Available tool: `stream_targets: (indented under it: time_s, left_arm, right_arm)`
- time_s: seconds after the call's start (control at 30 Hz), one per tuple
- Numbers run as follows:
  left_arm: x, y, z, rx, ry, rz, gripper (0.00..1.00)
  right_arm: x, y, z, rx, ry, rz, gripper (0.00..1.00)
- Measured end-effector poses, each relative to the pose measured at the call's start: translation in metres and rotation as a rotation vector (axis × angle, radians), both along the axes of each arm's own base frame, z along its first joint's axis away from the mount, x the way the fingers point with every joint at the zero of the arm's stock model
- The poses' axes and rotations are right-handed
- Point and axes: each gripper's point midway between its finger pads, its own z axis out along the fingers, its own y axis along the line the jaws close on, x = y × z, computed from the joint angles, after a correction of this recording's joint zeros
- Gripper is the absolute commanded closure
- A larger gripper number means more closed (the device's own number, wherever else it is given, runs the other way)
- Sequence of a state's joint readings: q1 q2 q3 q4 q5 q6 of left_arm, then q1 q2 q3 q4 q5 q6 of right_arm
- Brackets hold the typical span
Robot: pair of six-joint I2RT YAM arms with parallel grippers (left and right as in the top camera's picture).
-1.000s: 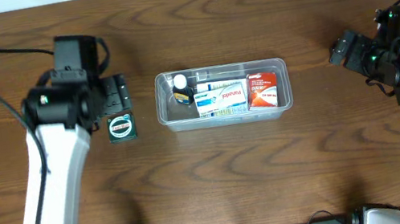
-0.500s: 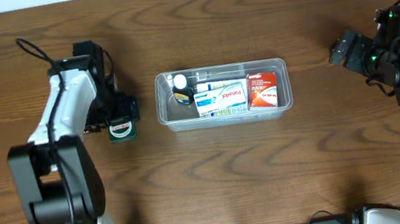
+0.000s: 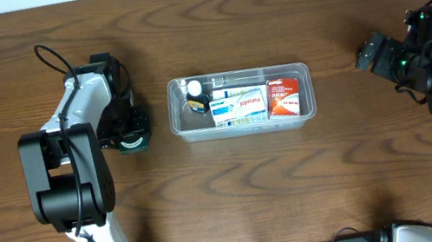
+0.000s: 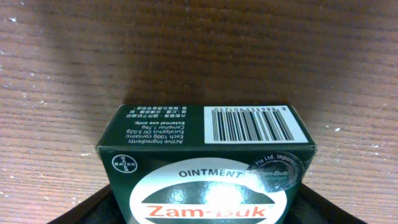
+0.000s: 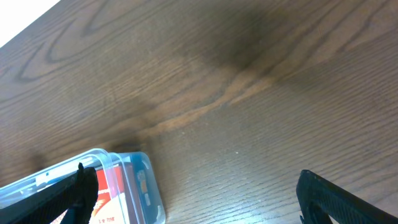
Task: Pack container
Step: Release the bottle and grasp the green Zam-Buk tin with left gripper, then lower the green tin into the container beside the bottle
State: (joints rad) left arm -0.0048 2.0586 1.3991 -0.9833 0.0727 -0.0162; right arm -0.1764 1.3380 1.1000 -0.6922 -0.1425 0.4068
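Container point(image 3: 245, 128): clear rectangular tub at the middle of the desk point(image 3: 297, 186), long axis running left to right, standing flat. One rounded corner point(image 5: 140, 163) also shows at the lower left of the right wrist view.

Contents, left to right: a small dark bottle point(image 3: 195, 98) with a white cap at the left end; a white and blue box point(image 3: 238, 106) in the middle; a red box point(image 3: 284, 97) at the right end, its edge visible through the tub wall in the right wrist view.

Outside the tub: a dark green ointment box point(image 3: 132, 139) lies on the desk just left of the container, not touching it. The wrist view reads "Zam-Buk" and "OINTMENT" on its top face point(image 4: 208, 180), with a barcode on the far side.

Left claw point(image 3: 130, 130): down over the green box, one dark finger point(image 4: 102, 208) at each side, spread to about the box's width. Whether the fingers press on the box cannot be told.

Right claw point(image 5: 199, 202): well to the right of the container, off the desk surface, fingers wide apart and holding nothing.
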Motion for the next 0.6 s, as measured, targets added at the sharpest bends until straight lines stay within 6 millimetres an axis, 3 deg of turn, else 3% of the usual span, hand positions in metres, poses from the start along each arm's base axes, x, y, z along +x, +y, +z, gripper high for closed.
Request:
stream_targets:
  time_s: [0.3, 0.4, 0.6]
  left_arm:
    - [-0.018, 0.000, 0.009, 0.002, 0.067, 0.006, 0.37]
    - [-0.016, 0.000, 0.026, 0.001, 0.034, 0.006, 0.37]
    - [-0.012, -0.001, 0.091, 0.000, -0.135, 0.007, 0.37]
  right_arm:
    - [0.000, 0.000, 0.000, 0.000, 0.000, 0.000, 0.01]
    - [0.000, 0.000, 0.000, 0.000, 0.000, 0.000, 0.01]
    - [0.000, 0.000, 0.000, 0.000, 0.000, 0.000, 0.01]
